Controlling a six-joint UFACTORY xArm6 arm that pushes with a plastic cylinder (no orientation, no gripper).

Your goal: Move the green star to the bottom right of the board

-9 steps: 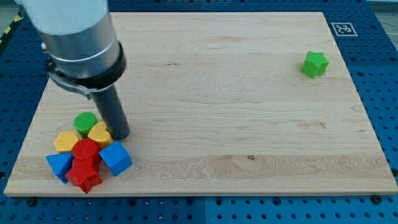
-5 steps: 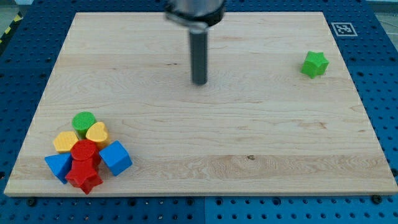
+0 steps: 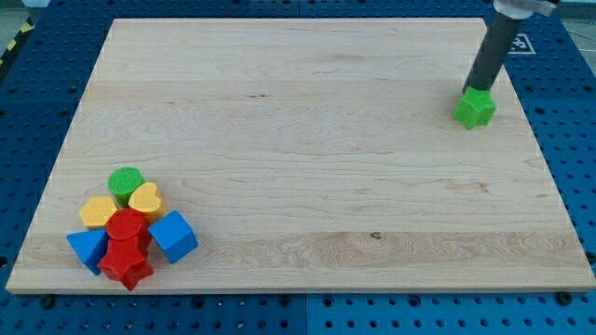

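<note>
Dark and slim, the rod [image 3: 491, 51] comes in from the view's top right corner and leans slightly, its upper part further toward the view's right than its lower end. My tip [image 3: 478, 90] rests right at the 12 o'clock edge of the green star [image 3: 475, 109], touching it or as good as touching; the exact contact line is hard to make out. Nothing is clamped or held, since the rod is a bare stick with no jaws, and it only presses against the star's upper side.

From the middle of the wooden board [image 3: 298, 140], the green star sits at about 2 o'clock, close to the board's right edge and in its upper half. The bottom right corner of the board lies well apart from it, at roughly 5 o'clock from the star.

All the other blocks huddle far away at about 8 o'clock from the board's middle, near the bottom left corner. A green cylinder [image 3: 126, 181] tops the group, with a yellow heart [image 3: 146, 198] just beside it at 4 o'clock and a yellow block [image 3: 98, 211] at 7 o'clock. Below them stand a red cylinder [image 3: 128, 226] and a red star [image 3: 126, 263], flanked by a blue block [image 3: 88, 247] on the view's left and a blue cube [image 3: 173, 235] on the view's right. My tip is well apart from this cluster.
</note>
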